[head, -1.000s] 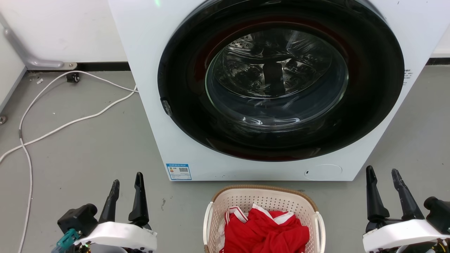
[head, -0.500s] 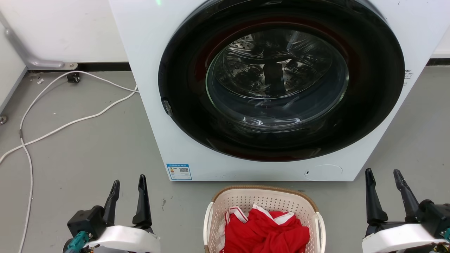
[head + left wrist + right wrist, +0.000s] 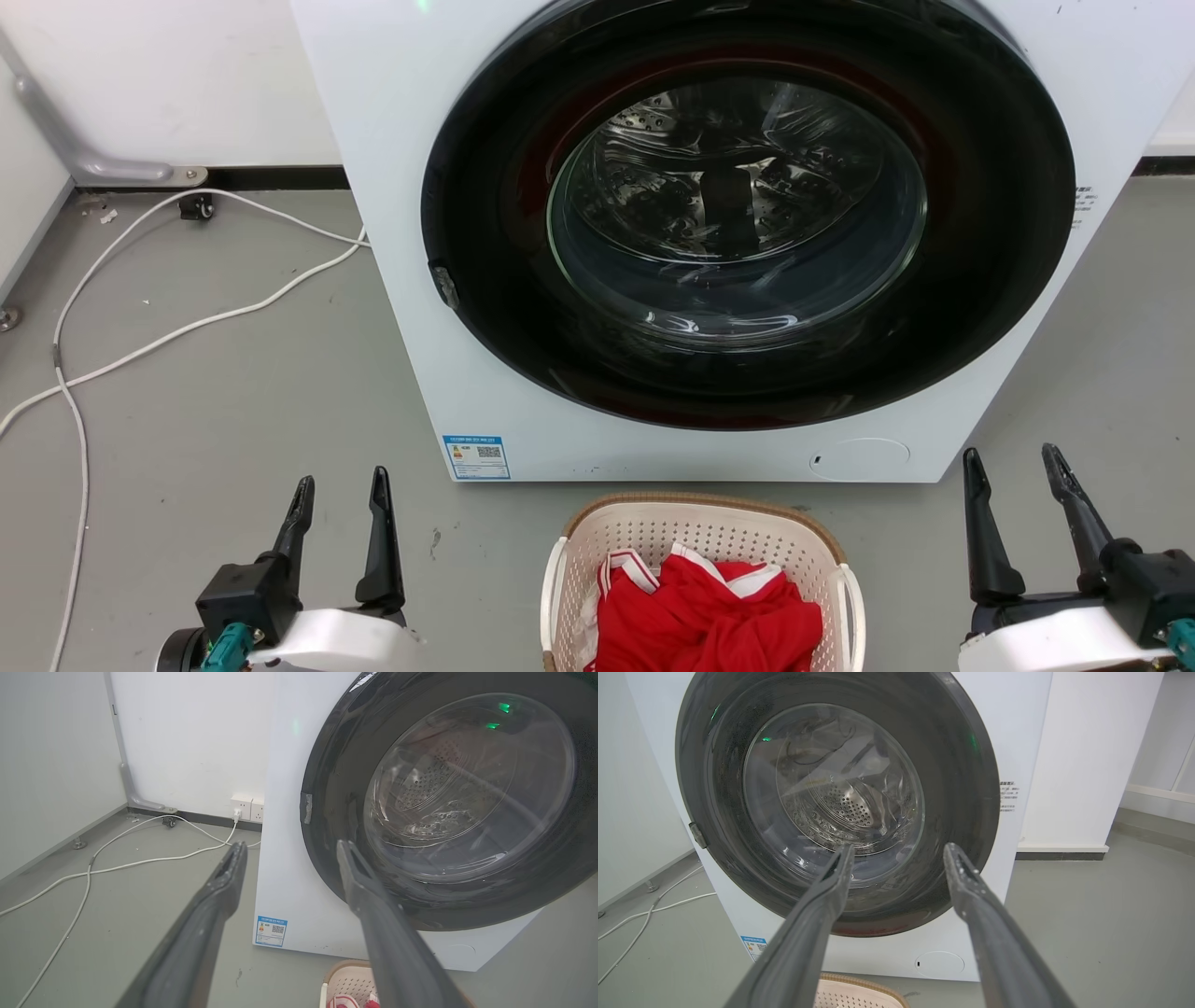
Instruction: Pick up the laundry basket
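The laundry basket, cream-white and perforated with a brown rim, stands on the floor at the bottom middle of the head view, holding red and white clothing. White handles sit at its two sides. My left gripper hangs open to the basket's left, well apart from it. To the basket's right my right gripper is open too, also clear of it. A corner of the laundry basket peeks past the left gripper in the left wrist view. The laundry basket's rim lies below the right gripper in the right wrist view.
A white washing machine with a shut round dark door stands right behind the basket. White cables trail over the grey floor on the left. A wall runs behind, with a socket near the machine.
Both grippers have kept about the same height and stayed open. The left one shifted a little right. The basket has not moved.
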You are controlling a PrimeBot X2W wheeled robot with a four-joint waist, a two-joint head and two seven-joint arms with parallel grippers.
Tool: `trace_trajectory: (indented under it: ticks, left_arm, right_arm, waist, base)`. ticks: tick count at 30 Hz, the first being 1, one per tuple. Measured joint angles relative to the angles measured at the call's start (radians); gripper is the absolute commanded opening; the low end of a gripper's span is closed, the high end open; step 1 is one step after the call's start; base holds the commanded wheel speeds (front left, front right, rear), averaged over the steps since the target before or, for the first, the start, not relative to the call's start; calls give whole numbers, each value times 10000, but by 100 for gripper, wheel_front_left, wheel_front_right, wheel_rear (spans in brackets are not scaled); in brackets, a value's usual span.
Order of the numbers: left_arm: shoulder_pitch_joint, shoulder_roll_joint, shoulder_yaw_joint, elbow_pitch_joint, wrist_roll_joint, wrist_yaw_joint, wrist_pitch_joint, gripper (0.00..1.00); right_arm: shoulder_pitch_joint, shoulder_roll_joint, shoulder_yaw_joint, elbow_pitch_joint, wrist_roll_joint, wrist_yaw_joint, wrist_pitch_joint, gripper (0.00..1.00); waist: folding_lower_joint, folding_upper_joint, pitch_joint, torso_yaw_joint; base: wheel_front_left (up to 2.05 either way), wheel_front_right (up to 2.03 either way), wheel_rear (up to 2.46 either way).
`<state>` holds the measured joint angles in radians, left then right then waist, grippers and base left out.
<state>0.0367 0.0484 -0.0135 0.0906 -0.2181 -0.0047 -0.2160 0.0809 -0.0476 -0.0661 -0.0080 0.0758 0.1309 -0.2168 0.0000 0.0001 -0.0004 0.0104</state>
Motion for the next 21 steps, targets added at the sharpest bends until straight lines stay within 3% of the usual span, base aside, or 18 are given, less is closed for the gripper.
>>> trace_trajectory:
  ticks: [21]
  left_arm:
    - [184,4,-125,-136,1384,180,-416,100]
  right_arm:
    - [244,-4,-50,-25,-884,0,-395,100]
  waist:
    - [0,0,-58,42]
  base:
    - [0,0,0]
